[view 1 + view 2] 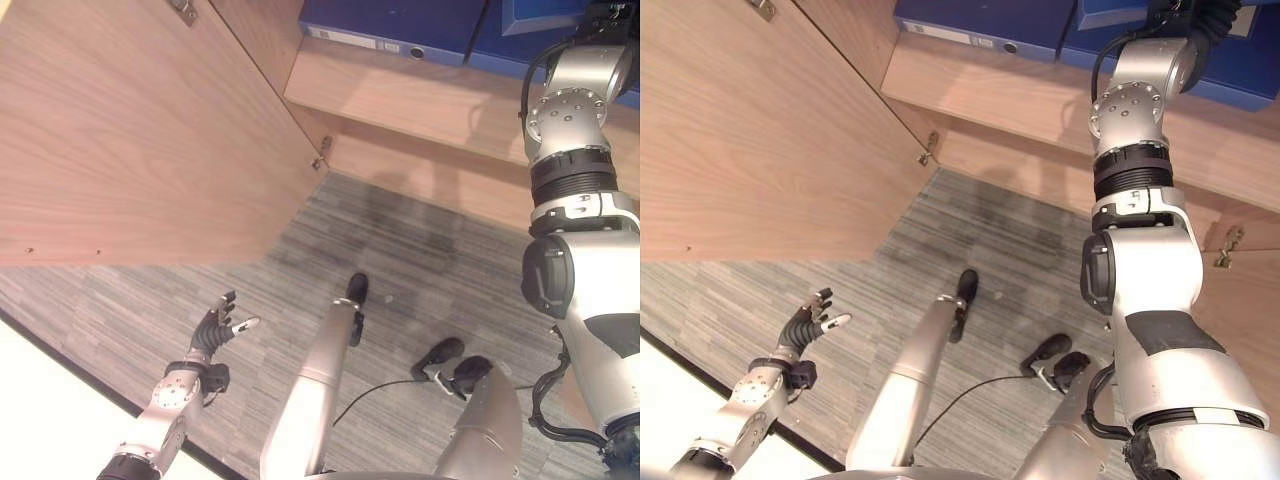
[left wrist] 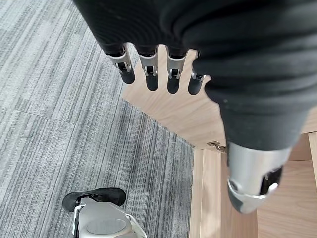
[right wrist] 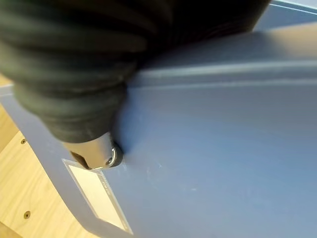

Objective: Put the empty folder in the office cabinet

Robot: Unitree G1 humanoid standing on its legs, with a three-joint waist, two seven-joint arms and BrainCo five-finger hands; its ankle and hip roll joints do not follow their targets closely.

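Note:
A blue folder with a white spine label lies on the cabinet shelf at the top right. My right hand is raised to it, and the right wrist view shows the hand pressed against the folder's blue face; its grip is hidden. A second blue folder lies flat to the left on the same shelf. Down at the lower left, over the carpet, my left hand hangs with its fingers straight and spread, holding nothing.
The cabinet's wooden door stands swung open on the left, hinged at the shelf's corner. Grey striped carpet lies below the shelf. A white surface edge runs along the lower left.

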